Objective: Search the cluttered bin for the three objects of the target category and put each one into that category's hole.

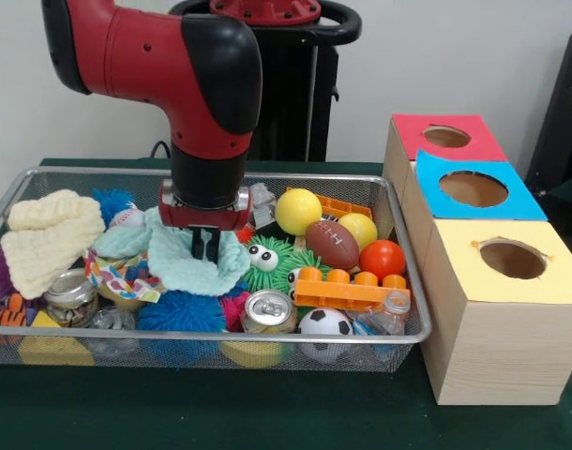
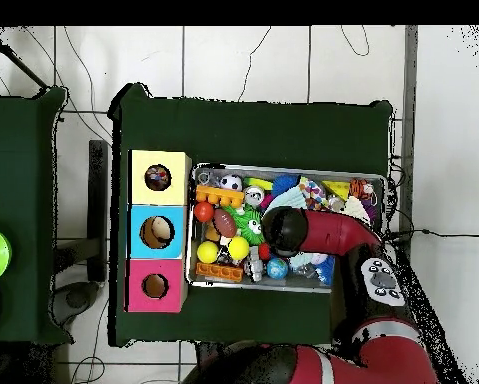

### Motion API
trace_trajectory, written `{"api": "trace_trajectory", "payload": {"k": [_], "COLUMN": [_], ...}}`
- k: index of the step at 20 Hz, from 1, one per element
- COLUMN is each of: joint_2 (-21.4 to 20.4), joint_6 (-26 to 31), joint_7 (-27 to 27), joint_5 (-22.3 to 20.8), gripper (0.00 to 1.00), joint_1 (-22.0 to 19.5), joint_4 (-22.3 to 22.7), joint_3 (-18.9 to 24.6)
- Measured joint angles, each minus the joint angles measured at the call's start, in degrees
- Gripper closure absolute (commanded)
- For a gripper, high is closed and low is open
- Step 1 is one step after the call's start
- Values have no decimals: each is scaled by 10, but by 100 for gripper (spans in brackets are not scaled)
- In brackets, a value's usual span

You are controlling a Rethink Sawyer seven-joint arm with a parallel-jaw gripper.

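A wire bin (image 1: 267, 335) holds a jumble of toys, cloths and cans. My gripper (image 1: 206, 253) reaches down into its middle, shut on a mint green cloth (image 1: 188, 270) that bunches up around the black fingers. Close to its left lie a green fuzzy toy with eyes (image 1: 267, 258), a yellow ball (image 1: 297, 211), a toy football (image 1: 333, 244) and an orange ball (image 1: 382, 260). In the overhead view the arm's head (image 2: 283, 228) covers the gripper and the bin's middle (image 2: 288, 285).
Three wooden boxes with round holes stand left of the bin: red top (image 1: 413, 131), blue top (image 1: 436, 202), yellow top (image 1: 464, 272). A cream cloth (image 1: 47, 234), a can (image 1: 267, 311), a soccer ball (image 1: 323, 323) and an orange brick (image 1: 347, 291) crowd the bin.
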Motion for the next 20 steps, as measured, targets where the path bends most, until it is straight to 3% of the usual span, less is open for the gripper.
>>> {"api": "trace_trajectory", "payload": {"k": [7,14,20], "joint_2": [-22,-69,-84], "joint_6": [10,74,91], "joint_7": [0,0,0], "joint_5": [5,42,67], "gripper": [100,100,100], "joint_1": [0,0,0], "joint_4": [1,1,3], "joint_3": [7,36,59]}}
